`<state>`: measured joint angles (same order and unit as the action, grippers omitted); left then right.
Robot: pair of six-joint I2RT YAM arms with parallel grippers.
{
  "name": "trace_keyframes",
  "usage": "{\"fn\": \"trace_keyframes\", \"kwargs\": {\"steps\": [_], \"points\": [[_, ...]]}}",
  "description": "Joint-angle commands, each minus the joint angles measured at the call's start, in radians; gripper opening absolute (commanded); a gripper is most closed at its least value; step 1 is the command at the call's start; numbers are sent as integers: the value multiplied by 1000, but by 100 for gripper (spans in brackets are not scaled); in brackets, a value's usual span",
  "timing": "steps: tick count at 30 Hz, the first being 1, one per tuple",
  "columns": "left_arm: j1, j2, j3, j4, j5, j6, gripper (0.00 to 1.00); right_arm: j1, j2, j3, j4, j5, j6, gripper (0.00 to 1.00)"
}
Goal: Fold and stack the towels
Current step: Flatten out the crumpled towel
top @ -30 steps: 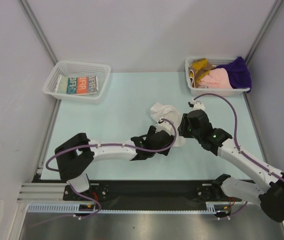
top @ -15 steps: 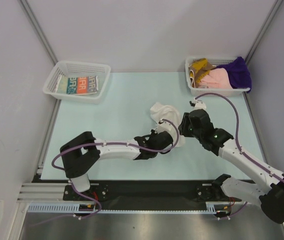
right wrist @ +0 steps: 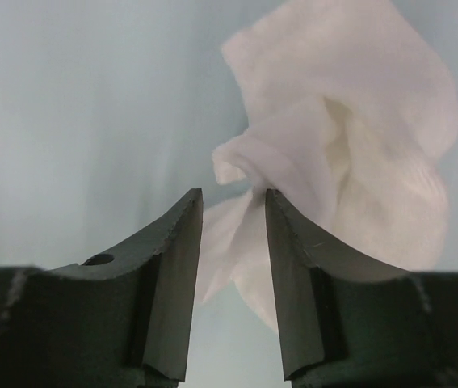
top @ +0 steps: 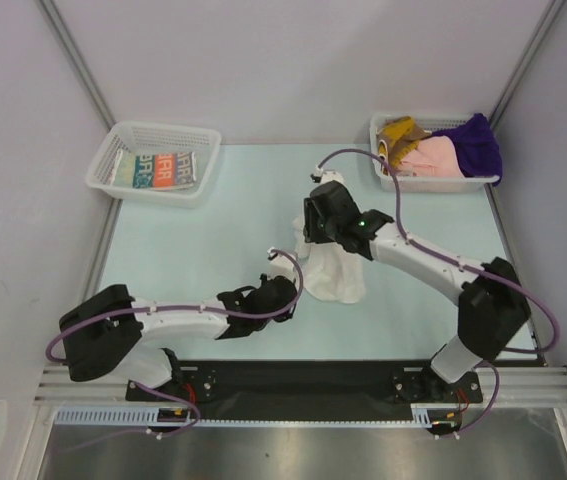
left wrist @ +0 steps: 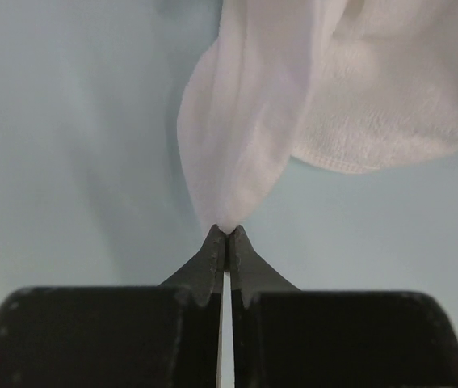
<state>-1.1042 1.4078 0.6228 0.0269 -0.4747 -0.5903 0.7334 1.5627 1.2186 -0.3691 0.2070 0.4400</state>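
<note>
one folded orange-teal print towel (top: 161, 168) lies far left of the crumpled white cloth towel (top: 335, 272) on the pale bench (top: 193, 240). the left tool (left wrist: 226, 234) is pinched tight on its near corner, and the right tool (right wrist: 233, 198) gapes empty at its far edge. heaped coloured towels (top: 443, 150) far right await folding.

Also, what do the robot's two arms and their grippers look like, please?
Both the left arm and the right arm have white links with black joints. A thin purple cable loops along each one. A small green light glows near the right arm's wrist. The left gripper and the right gripper are black, with two fingers tapering to narrow tips.
</note>
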Motion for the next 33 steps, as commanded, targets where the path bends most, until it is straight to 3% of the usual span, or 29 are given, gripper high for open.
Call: {"fn": "trace_keyframes", "kwargs": {"steps": [1, 6, 12, 17, 22, 26, 33], "points": [[6, -27, -54, 94, 65, -54, 0, 14, 100, 111, -63, 63, -64, 44], [17, -35, -86, 133, 91, -63, 0, 24, 59, 72, -68, 121, -92, 50], [27, -39, -83, 139, 105, -49, 0, 23, 101, 101, -117, 126, -130, 49], [41, -76, -78, 91, 94, -48, 0, 17, 143, 159, -183, 183, -149, 33], [96, -193, -46, 16, 87, -28, 0, -21, 80, 174, -189, 148, -182, 5], [176, -286, 112, -146, 82, 65, 0, -86, -18, 275, -209, 49, -179, 0], [214, -310, 648, -358, -19, 257, 0, -173, -220, 487, -171, -21, -147, 0]]}}
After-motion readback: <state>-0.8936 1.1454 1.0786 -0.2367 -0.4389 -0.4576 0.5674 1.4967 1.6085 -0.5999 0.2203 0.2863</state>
